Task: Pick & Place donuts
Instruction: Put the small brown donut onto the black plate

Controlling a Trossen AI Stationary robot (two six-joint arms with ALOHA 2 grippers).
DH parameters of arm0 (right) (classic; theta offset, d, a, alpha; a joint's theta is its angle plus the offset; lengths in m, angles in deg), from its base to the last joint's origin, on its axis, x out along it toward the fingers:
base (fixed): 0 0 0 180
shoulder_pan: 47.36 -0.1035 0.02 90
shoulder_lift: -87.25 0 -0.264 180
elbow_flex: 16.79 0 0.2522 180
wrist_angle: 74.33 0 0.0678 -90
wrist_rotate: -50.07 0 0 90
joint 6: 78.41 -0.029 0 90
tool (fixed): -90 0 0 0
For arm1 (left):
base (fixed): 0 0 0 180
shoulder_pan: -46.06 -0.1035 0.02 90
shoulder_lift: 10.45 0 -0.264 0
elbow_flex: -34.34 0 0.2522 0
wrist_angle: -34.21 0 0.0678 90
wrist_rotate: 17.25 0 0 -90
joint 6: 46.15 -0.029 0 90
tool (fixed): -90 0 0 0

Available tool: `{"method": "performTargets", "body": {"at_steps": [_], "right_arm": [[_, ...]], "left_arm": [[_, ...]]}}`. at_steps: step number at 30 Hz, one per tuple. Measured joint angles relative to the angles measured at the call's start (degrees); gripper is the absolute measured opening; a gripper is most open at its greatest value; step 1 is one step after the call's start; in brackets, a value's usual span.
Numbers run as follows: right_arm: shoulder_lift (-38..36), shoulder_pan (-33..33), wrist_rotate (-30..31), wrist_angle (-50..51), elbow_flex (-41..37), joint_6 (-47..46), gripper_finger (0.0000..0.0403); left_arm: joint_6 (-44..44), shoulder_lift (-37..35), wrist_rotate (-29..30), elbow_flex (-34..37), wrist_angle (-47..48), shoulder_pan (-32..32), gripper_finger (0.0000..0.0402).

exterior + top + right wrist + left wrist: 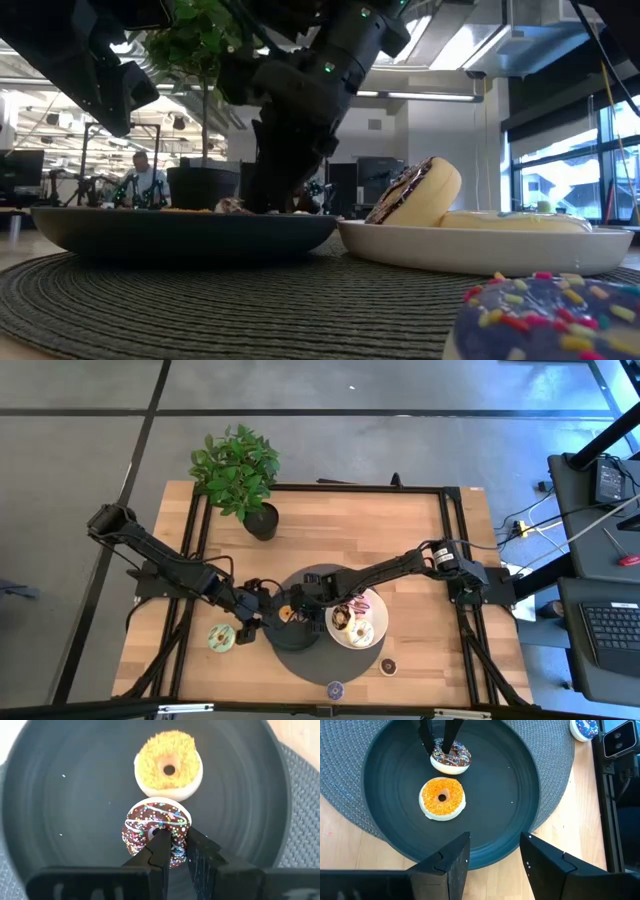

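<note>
A dark grey plate [380, 780] on a round grey mat holds a mini orange donut [442, 798] and a mini brown sprinkled donut [157, 827]. My right gripper [177, 850] is shut on the brown donut, beside the orange donut [169, 764]. My left gripper [492, 860] hovers open over the plate's rim nearest the table's left edge and touches nothing. A white plate [372, 640] carries larger iced donuts; a chocolate one [415, 192] leans on a white one [510, 220]. A green donut [221, 637], a purple mini [335, 688] and a brown mini [388, 666] lie apart. My right gripper pinches the brown donut's ring [177, 827] on one side, with one finger [159, 847] at the hole and the other [197, 851] outside the rim. The fingers come from above, pointing down. The donut is tipped up in the grip, not flat on the dark plate's floor.
A potted plant [240, 475] stands at the table's far left. The purple donut [550, 310] sits on the wood at the mat's near edge. Black frame rails run along the table's left and right sides. Bare wood shows at the far right of the table.
</note>
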State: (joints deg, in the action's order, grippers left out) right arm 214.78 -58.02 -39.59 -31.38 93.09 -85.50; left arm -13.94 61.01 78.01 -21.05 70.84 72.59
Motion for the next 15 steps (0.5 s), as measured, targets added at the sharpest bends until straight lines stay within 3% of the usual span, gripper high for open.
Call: {"method": "performTargets", "body": {"at_steps": [10,15], "right_arm": [[0.1,0.0,0.0,0.2,0.0,0.1,0.0059],[0.1,0.0,0.0,0.4,0.0,0.1,0.0084]], "left_arm": [[0.0,0.0,0.0,0.0,0.1,0.0,0.0169],[0.0,0.0,0.0,0.0,0.1,0.0,0.0169]]}}
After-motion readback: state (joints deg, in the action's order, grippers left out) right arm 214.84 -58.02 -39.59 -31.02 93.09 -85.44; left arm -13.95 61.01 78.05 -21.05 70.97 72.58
